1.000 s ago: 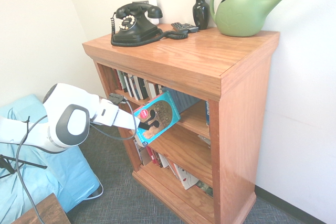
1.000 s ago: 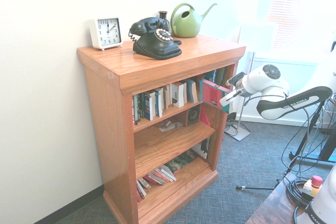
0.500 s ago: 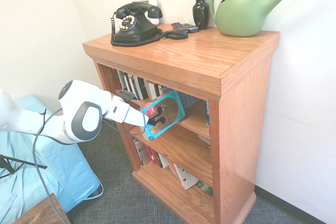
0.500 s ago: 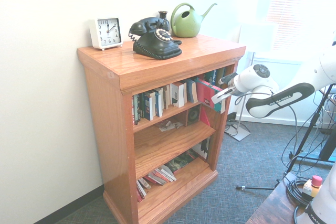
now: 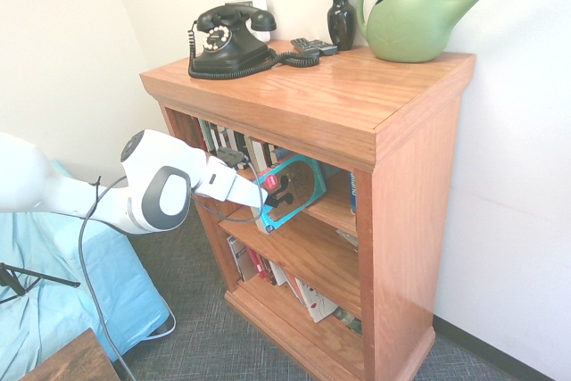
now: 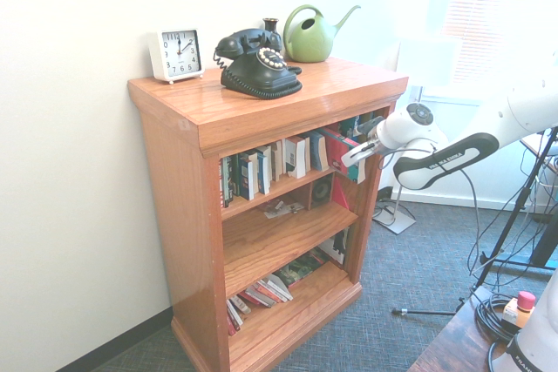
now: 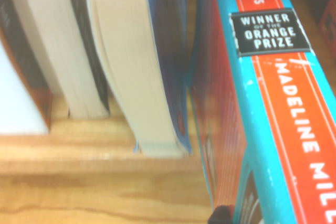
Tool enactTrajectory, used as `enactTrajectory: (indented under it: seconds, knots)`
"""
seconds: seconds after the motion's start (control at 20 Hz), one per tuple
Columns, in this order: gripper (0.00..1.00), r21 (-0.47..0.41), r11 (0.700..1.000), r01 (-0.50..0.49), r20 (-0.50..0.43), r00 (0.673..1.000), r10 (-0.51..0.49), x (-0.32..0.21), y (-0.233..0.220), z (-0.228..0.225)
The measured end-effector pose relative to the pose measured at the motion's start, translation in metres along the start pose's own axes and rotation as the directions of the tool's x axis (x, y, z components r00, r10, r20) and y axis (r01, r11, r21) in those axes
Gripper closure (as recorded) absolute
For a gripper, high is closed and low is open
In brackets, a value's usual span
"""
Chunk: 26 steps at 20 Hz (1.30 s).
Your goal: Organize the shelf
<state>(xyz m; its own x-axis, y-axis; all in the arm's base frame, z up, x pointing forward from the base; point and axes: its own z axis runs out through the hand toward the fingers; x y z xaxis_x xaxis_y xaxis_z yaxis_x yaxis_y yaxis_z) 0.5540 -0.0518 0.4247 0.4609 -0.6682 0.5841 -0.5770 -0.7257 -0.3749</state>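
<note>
The shelf is an orange-brown wooden bookcase with three tiers, seen also in the second exterior view. My gripper is shut on a teal and red book at the front of the top tier, right of the row of standing books. From the other side, the gripper holds the book partly inside the top tier, near the side panel. In the wrist view the book's teal and orange-red spine lies close beside standing paperbacks above the wooden shelf board.
On top stand a black telephone, a black vase, a remote, a green watering can and a white clock. Loose books lie on the bottom tier. A blue covered thing sits beside the shelf.
The arm has pushed toward the shelf, carrying the book from outside its front into the top tier. The book has turned more upright. The grip is unchanged.
</note>
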Motion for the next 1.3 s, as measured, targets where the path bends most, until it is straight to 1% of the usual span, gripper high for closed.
enactTrajectory:
  seconds: [0.25,0.75,1.05,1.1,1.3]
  knots:
    - [1.00,0.007,1.000,0.010,-0.008,1.000,-0.010,0.005,-0.010,0.011]
    - [1.00,0.040,0.999,-0.012,-0.010,1.000,0.012,0.010,-0.049,0.038]
    - [1.00,0.038,0.999,-0.009,-0.010,1.000,0.009,0.012,-0.052,0.041]
    - [0.00,0.037,0.999,-0.008,-0.009,1.000,0.009,0.012,-0.052,0.041]
    - [0.00,0.036,0.999,-0.007,-0.009,1.000,0.007,0.012,-0.052,0.041]
